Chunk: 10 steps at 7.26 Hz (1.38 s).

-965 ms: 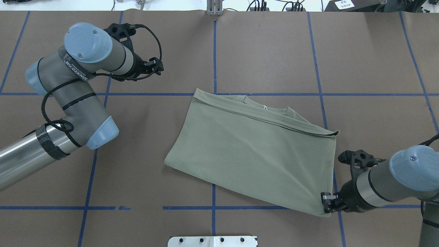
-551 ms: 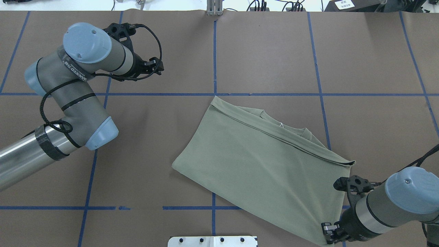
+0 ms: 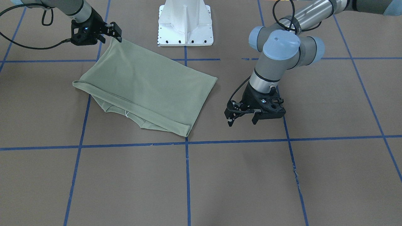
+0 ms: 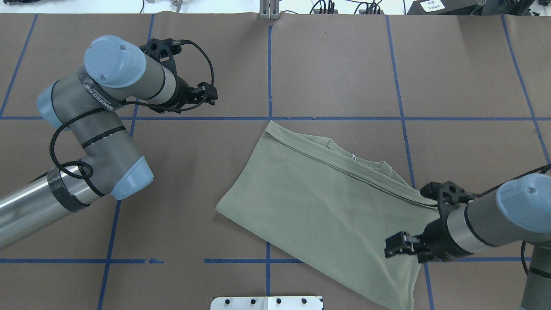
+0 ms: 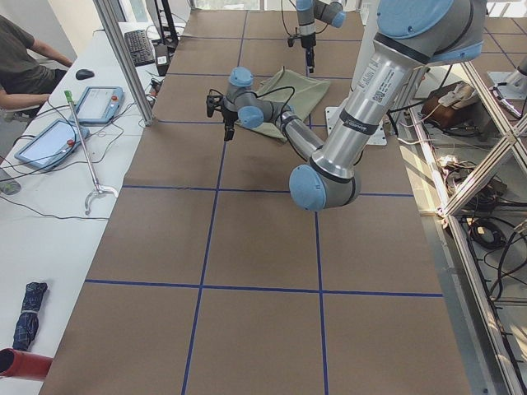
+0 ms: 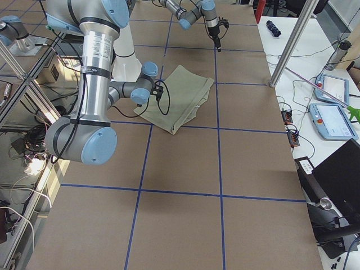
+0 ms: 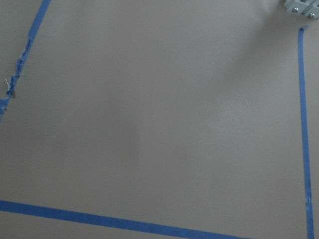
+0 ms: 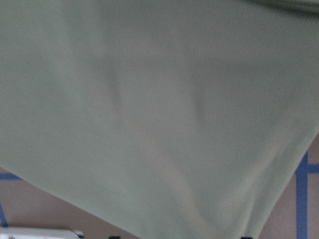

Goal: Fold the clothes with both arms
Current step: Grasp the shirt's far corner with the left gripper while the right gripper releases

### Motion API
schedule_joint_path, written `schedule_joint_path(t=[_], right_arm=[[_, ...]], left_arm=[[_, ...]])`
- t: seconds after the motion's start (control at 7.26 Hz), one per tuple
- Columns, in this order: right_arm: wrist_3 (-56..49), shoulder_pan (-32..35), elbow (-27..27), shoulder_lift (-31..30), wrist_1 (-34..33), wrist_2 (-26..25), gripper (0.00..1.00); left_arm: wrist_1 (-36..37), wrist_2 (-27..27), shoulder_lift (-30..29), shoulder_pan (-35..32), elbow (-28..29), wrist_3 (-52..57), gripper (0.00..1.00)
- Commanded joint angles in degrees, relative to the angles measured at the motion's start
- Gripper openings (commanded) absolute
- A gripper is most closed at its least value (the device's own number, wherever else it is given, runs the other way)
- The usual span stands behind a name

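Front-facing view: a folded sage-green knit shirt (image 3: pixel 147 84) lies flat on the brown paper-covered worktop (image 3: pixel 251 175), which carries a blue tape grid. The black two-finger right tool (image 3: pixel 114 32) is at the shirt corner near the white metal pedestal (image 3: pixel 185 25), its jaws apart. The black left tool (image 3: pixel 242 121) hangs beside the shirt, clear of it, spread and empty.

Overhead view: the right tool is over the shirt's edge.

Right wrist view: green fabric fills most of the frame.

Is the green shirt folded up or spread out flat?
Folded. The sage-green shirt lies doubled over itself: its hem runs across just below the neck opening, and no sleeves stick out.
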Motion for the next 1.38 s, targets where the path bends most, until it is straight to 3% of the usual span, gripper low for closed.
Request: schedule_joint_path(t=[0.0, 0.41, 0.96, 1.1, 1.24], right_arm=[[-0.48, 8.73, -1.09, 3.08, 0.17, -4.15, 1.00], [-0.31, 10.07, -2.93, 5.27, 0.17, -6.99, 1.00], [0.22, 9.98, -2.85, 5.72, 0.17, -6.90, 1.00], [0.22, 9.98, -2.85, 5.72, 0.17, -6.81, 1.00], [0.22, 9.98, -2.85, 5.72, 0.17, -6.81, 1.00]], left_arm=[[-0.04, -0.74, 1.05, 7.11, -2.71, -6.38, 1.00], [0.49, 2.15, 4.12, 14.87, -7.63, -14.59, 1.00], [0.49, 3.48, 6.06, 17.52, -6.93, -16.98, 1.00], [0.58, 3.48, 6.06, 17.52, -6.93, -16.98, 0.96], [0.58, 3.48, 6.06, 17.69, -6.67, -17.07, 0.84]])
